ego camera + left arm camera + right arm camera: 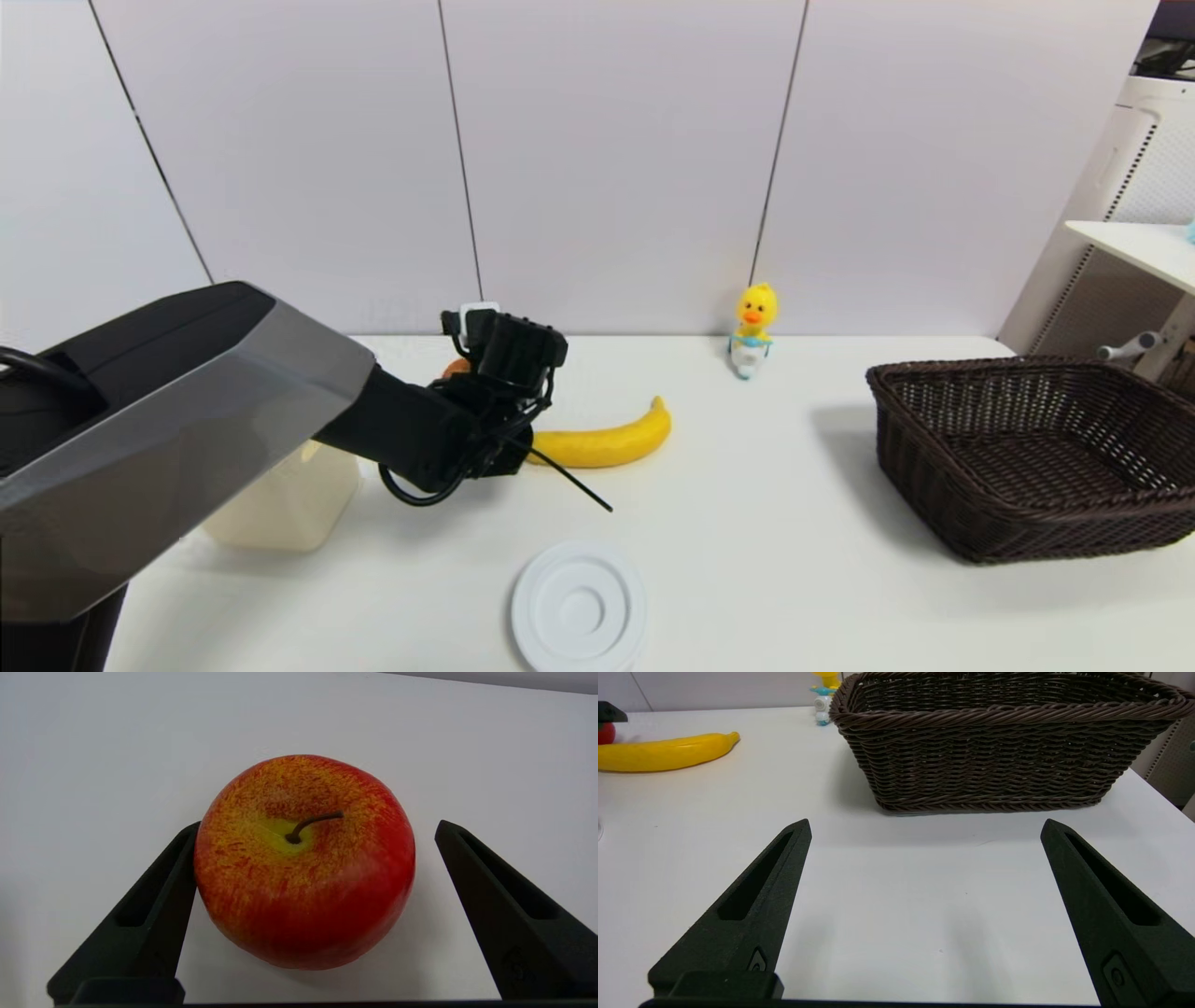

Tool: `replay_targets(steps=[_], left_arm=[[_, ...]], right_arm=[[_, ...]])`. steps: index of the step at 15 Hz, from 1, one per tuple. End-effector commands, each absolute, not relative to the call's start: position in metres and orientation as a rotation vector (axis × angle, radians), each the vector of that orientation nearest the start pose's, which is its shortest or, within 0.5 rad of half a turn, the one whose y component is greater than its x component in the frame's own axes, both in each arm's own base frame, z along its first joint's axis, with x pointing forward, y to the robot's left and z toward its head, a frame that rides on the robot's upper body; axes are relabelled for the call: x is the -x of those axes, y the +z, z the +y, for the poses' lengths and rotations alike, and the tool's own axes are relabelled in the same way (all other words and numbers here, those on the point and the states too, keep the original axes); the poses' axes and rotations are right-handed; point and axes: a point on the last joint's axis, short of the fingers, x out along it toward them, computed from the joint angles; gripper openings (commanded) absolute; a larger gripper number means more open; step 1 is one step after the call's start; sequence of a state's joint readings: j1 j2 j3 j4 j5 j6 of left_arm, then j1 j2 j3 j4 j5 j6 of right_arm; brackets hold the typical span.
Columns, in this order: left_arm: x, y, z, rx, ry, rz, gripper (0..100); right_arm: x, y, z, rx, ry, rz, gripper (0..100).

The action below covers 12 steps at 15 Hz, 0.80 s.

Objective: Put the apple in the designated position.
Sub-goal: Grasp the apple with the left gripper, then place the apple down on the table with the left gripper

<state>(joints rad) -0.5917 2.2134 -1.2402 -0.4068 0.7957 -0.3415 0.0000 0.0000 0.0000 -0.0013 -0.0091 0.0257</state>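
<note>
The apple (pixel 303 868), red with yellowish streaks and a short brown stem, rests stem up on the white table between the two fingers of my left gripper (pixel 320 823). That gripper is open: one finger (pixel 159 896) touches the apple's side and the other stands a little off it. From the head, the left wrist (pixel 504 359) reaches toward the back of the table and hides all but an orange sliver of the apple (pixel 455 367). My right gripper (pixel 925 821) hovers open and empty low over the table in front of the basket (pixel 999 760).
A yellow banana (pixel 607 439) lies just right of the left gripper. A dark wicker basket (pixel 1027 523) stands at the right. A yellow duck toy (pixel 752 327) sits by the back wall. A white round lid (pixel 579 607) lies near the front, and a pale container (pixel 289 504) at the left.
</note>
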Motion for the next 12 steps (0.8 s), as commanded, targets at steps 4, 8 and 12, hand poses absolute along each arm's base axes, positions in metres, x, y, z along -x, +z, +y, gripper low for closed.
replay_targets(steps=[4,8,12], left_arm=[[-0.367,0.080,-0.217,-0.031,0.293,0.398,0],[-0.366,0.085,-0.217,-0.026,0.290,0.392,0],[-0.360,0.116,-0.214,-0.013,0.228,0.372,0]], right_arm=[[0.023,0.076,0.000,-0.026,-0.009,-0.002,100],[0.023,0.076,0.000,-0.026,-0.009,-0.002,100],[0.023,0.076,0.000,-0.026,-0.009,-0.002,100]])
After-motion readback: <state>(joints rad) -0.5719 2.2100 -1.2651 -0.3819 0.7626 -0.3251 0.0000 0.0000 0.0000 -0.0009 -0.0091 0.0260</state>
